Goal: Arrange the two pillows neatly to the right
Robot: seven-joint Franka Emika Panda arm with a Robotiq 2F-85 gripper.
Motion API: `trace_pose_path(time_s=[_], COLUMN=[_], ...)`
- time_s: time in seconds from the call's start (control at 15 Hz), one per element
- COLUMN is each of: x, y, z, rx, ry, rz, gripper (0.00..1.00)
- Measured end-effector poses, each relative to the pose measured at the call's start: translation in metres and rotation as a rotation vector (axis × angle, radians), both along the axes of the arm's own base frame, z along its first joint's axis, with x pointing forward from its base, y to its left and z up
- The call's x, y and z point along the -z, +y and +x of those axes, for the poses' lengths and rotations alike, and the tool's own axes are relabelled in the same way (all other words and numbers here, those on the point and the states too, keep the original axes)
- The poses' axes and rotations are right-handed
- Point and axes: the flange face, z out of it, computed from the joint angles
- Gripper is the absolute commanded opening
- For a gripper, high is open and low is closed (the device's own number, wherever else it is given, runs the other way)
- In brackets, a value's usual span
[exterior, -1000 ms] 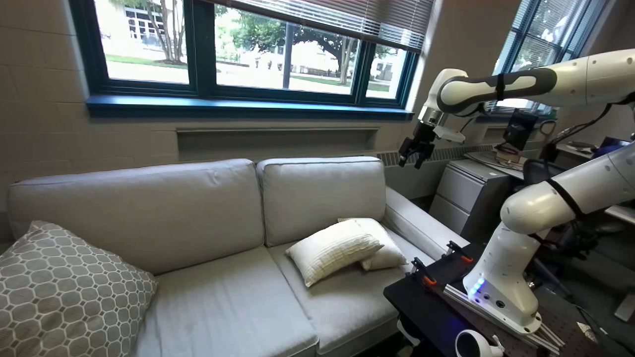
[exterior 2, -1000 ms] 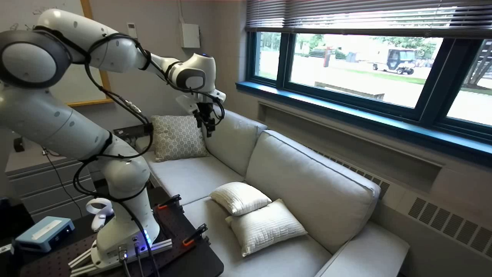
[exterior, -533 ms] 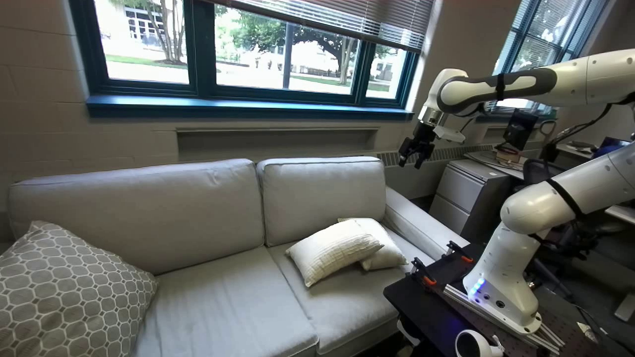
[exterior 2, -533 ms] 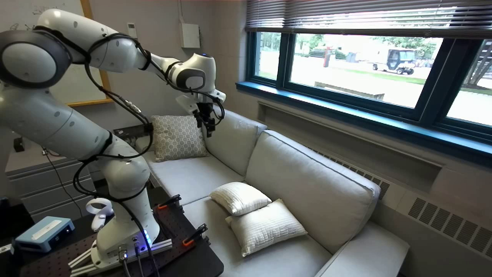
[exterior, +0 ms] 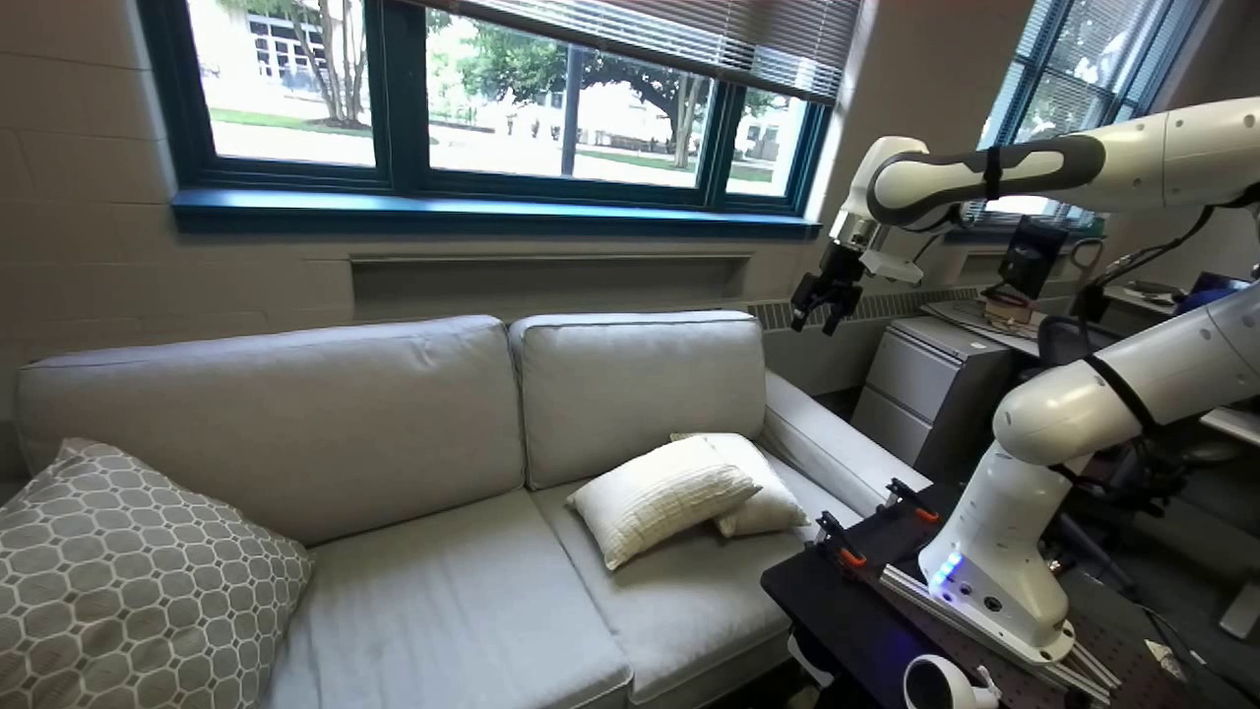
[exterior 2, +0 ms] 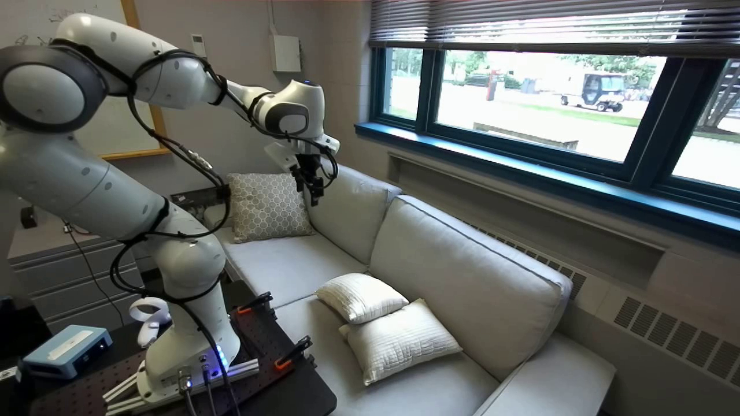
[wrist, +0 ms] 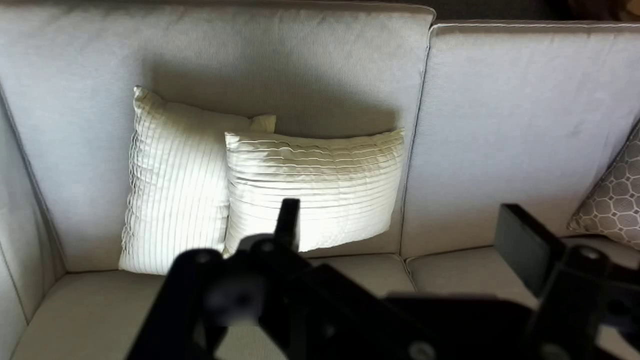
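Nothing has just changed. The top pillow [wrist: 320, 187] and the under pillow [wrist: 177, 190] have not moved, and I have not moved either. So, I think, the job is no closer to done than it was a moment ago.

The top pillow lies over one edge of the under pillow. In the wrist view, the under pillow is at nine o'clock from it, and their little folds run different ways. Both are on the sofa [exterior: 423, 591]. In an exterior view, the armrest [exterior: 834, 443] is at two o'clock from the under pillow. I guess that end is the side the task wants. But the two overlap and look messy, so I think they need to be made straight. The big patterned cushion [exterior: 148, 581] is at the far end, well apart, and I think I should let it be.

My arm [exterior: 1162, 162] reaches up and over, then bends so its end points down. My jaws hang high above the sofa and touch nothing. They stand wide apart with nothing between them. In the wrist view, the top pillow is near ten o'clock from the gap.
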Motion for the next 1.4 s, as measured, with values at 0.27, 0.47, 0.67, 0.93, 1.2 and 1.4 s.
trace_pose_path(time_s=[0.27, 0.47, 0.67, 0.93, 1.2, 1.4], x=[0.001, 0.005, 0.017, 0.047, 0.091, 0.128], y=[0.000, -0.003, -0.014, -0.046, -0.084, -0.103], z=[0.000, 0.009, 0.032, 0.075, 0.129, 0.175], rx=[0.001, 0.013, 0.050, 0.123, 0.196, 0.227], ry=[0.002, -0.021, -0.079, -0.117, -0.061, 0.010], rz=[0.000, -0.002, -0.014, -0.021, -0.026, -0.034], gripper=[1.00, 1.00, 1.00, 1.00, 1.00, 1.00])
